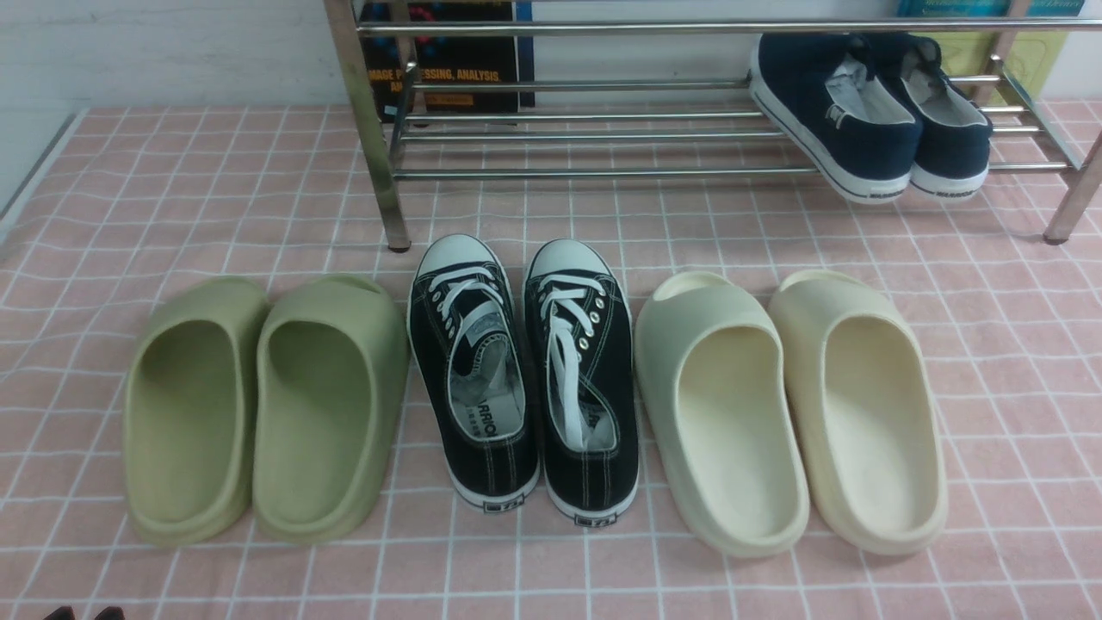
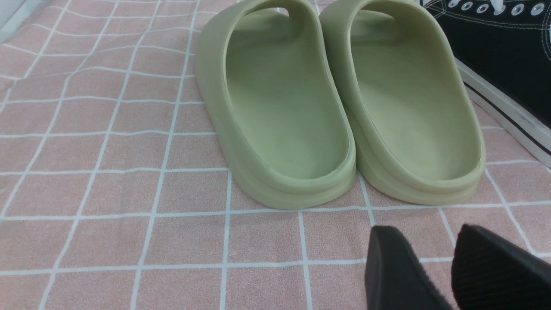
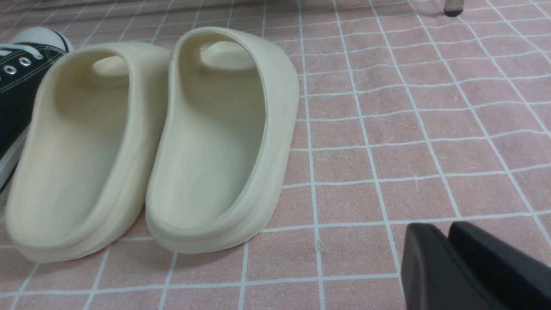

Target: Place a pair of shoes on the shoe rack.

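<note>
Shoes (image 1: 869, 116), the navy pair, are sitting side by side at two o'clock on the chrome shoe rack (image 1: 603, 129), heels overhanging the front bar. Green slides (image 1: 263, 405), black sneakers (image 1: 525, 379) and cream slides (image 1: 792, 405) are lining up across the bench (image 1: 129, 189). The left end effector (image 2: 434, 267) is hanging slightly spread, gripping nothing; the right end effector (image 3: 447, 262) is showing fingers nearly pressed together, gripping nothing.

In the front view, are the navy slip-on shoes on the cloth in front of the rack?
No, both navy slip-on shoes sit tilted on the lower bars of the chrome shoe rack, at its right end.
</note>
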Controlling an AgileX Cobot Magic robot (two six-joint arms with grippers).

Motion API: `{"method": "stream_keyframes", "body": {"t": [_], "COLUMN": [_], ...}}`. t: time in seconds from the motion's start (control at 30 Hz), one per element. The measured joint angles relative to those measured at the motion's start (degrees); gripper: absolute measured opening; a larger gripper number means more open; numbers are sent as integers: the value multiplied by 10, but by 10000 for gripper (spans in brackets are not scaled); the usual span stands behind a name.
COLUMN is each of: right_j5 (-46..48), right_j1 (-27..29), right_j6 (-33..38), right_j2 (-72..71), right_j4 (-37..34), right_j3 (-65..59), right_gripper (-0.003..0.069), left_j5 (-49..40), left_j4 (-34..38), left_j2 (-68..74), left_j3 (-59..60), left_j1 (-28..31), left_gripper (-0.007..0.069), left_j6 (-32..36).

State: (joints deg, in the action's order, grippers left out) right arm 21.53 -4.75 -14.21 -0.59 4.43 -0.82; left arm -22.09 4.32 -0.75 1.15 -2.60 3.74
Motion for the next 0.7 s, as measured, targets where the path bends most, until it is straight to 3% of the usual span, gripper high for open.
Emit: {"method": "stream_keyframes", "body": {"t": [0.7], "right_j5": [0], "right_j1": [0], "right_j6": [0], "right_j2": [0], "right_j4": [0], "right_j3": [0], "right_gripper": [102], "left_j5": [0], "left_j4": [0], "left_j2": [0], "left_j3": [0], "left_j1": [0], "left_gripper": [239], "left_j6": [0]}}
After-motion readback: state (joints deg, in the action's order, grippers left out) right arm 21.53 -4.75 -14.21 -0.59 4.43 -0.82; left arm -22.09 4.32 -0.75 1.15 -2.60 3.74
